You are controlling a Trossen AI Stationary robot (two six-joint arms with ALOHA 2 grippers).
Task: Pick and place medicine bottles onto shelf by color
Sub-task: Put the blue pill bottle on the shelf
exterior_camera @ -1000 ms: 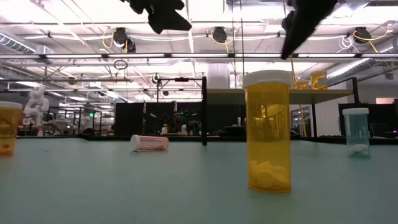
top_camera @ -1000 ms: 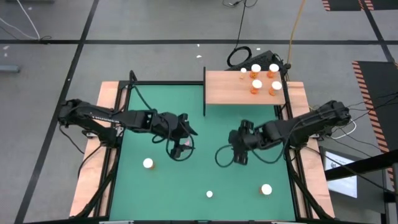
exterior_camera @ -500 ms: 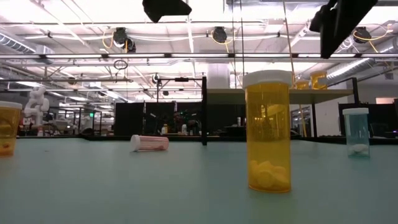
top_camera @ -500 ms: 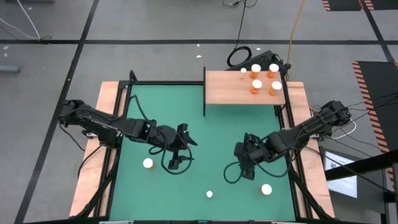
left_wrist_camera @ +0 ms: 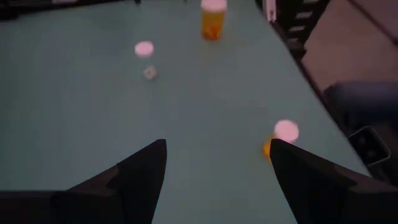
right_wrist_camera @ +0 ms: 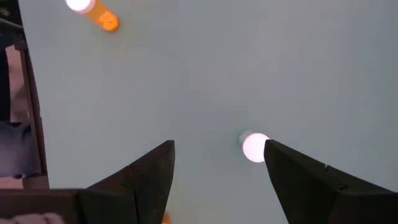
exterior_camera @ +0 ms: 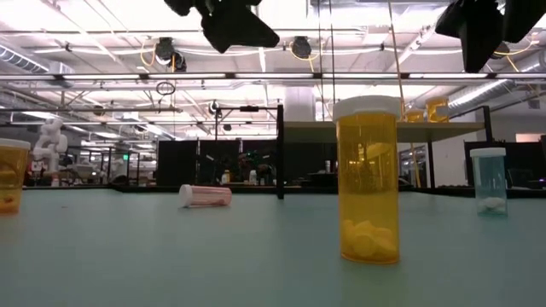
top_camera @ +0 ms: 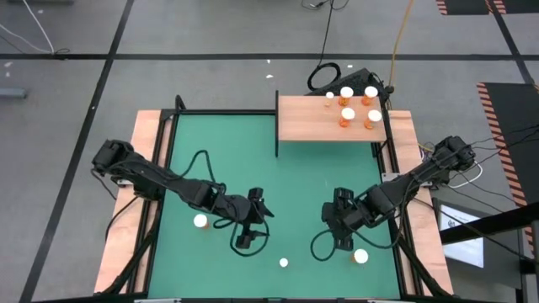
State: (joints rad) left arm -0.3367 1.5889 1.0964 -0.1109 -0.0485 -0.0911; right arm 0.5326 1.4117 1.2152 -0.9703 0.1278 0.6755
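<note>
Green matting covers the table (top_camera: 286,135), and at its 1 o'clock corner sits the light-brown wooden shelf (top_camera: 307,122), carrying five white-capped medicine bottles (top_camera: 348,114) clustered at its far right end, four with orange bodies. Three more bottles stand loose on the mat: one at 8 o'clock (top_camera: 200,221), a small one at 6 o'clock (top_camera: 284,263), and one at 5 o'clock (top_camera: 360,256). In the low view a tall orange bottle (exterior_camera: 368,179) with pills at its bottom stands upright nearest the camera, a pale bottle (exterior_camera: 206,196) lies on its side farther back, a small clear-bodied bottle (exterior_camera: 488,181) stands at 3 o'clock, and another orange one (exterior_camera: 12,175) is cut off at 9 o'clock. The left claw (top_camera: 249,227) hangs above the mat between the 8 o'clock bottle and the small 6 o'clock one, its fingers (left_wrist_camera: 134,174) spread apart and holding nothing, with bare mat between them. The right claw (top_camera: 343,229) hovers just up from the 5 o'clock bottle, fingers (right_wrist_camera: 146,177) likewise apart and empty; its wrist view looks down on a white cap (right_wrist_camera: 255,147) lying near one finger, clear of both.
</note>
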